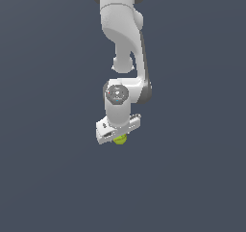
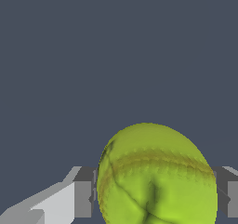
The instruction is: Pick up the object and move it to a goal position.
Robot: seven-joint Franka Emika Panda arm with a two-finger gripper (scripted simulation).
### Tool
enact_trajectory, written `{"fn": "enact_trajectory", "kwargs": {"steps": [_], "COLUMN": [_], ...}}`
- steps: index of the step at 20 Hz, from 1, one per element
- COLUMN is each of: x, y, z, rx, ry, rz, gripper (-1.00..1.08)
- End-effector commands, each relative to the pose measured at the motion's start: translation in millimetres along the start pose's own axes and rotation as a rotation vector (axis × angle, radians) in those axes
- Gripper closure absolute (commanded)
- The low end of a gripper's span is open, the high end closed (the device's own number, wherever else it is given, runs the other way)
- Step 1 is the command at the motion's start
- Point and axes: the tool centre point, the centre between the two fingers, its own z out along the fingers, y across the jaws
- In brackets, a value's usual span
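- We find no text, label, brand, number or sign that can be read in either view.
- The ball (image 2: 155,176) bears only faint dark seam-like markings, not letters.
- The round cap on the arm's wrist joint (image 1: 116,93) shows tiny marks, too small for us to read.

Arm (image 1: 120,29) hangs vertical, wrist tilted; pincer (image 1: 119,138) fingers (image 2: 83,193) clamped on ball (image 2: 155,176).
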Motion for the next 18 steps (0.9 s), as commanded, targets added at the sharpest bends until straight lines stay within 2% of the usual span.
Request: {"fn": "enact_trajectory", "kwargs": {"steps": [1,18], "x": [6,57], "y": [4,43], "z": [-13,-129], "rx": [-0.001,-0.001], "ry": [0.003,0.003], "rz": [0.000,0.000], "gripper": [1.08,1.08]}}
